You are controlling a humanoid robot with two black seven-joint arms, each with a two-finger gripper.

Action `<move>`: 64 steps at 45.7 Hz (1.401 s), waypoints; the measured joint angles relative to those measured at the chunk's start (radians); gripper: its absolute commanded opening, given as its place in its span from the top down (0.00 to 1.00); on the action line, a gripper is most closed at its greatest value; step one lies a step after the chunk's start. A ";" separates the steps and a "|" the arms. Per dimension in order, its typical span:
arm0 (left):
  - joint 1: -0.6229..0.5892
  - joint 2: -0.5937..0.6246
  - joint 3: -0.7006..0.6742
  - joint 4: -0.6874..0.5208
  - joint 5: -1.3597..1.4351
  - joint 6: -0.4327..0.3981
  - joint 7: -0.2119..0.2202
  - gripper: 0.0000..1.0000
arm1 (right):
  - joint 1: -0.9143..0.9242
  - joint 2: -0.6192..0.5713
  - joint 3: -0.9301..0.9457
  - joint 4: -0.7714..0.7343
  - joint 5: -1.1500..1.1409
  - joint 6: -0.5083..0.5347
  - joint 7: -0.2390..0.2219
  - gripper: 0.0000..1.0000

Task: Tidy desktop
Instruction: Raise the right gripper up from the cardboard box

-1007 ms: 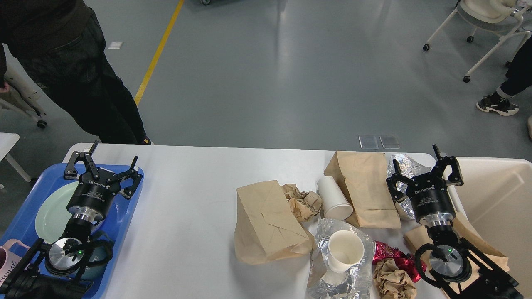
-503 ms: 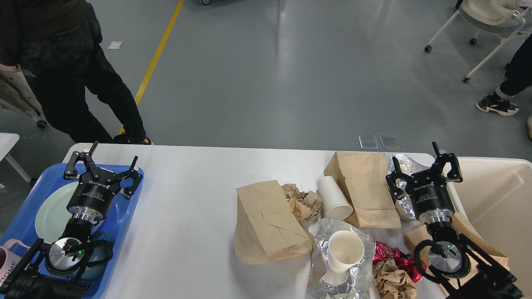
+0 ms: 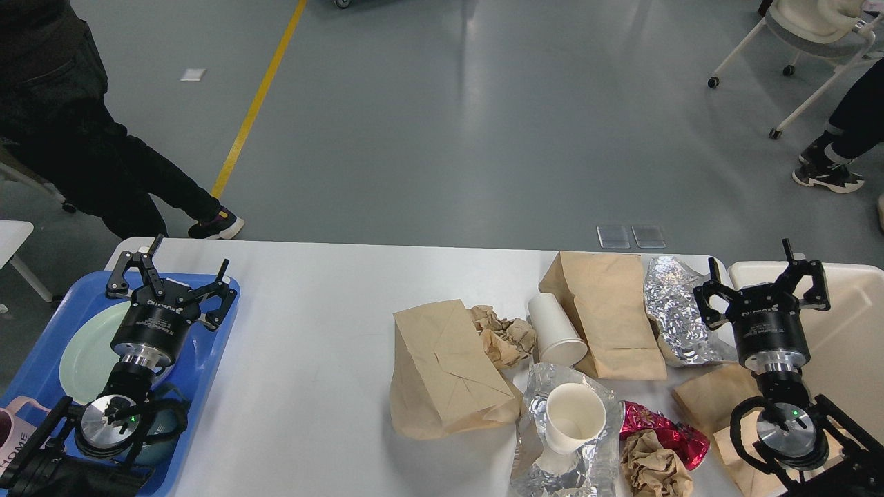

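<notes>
The white desktop (image 3: 311, 345) carries litter on its right half: a folded brown paper bag (image 3: 442, 366), a second brown bag (image 3: 608, 310), crumpled brown paper (image 3: 504, 335), a tipped white paper cup (image 3: 554, 331), an upright white cup (image 3: 573, 416) on clear foil, silver foil (image 3: 680, 310), a red wrapper (image 3: 656, 428) and a paper ball (image 3: 652, 469). My left gripper (image 3: 169, 269) is open and empty above the blue tray (image 3: 214, 345). My right gripper (image 3: 763, 276) is open and empty over the beige bin's (image 3: 849, 331) left rim.
The blue tray holds a pale green plate (image 3: 86, 352) and a pink mug (image 3: 17, 431) at the left edge. Another brown bag (image 3: 711, 397) lies under my right arm. A person (image 3: 76, 152) stands beyond the table's far left corner.
My right gripper moved right, from above the silver foil to over the bin's rim, still open. The person at the far left stepped leftward. My left arm has not moved.
</notes>
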 measured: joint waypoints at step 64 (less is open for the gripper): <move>0.000 0.000 0.000 0.001 0.000 0.000 0.000 0.03 | 0.153 -0.205 -0.316 0.032 0.051 -0.111 -0.039 0.00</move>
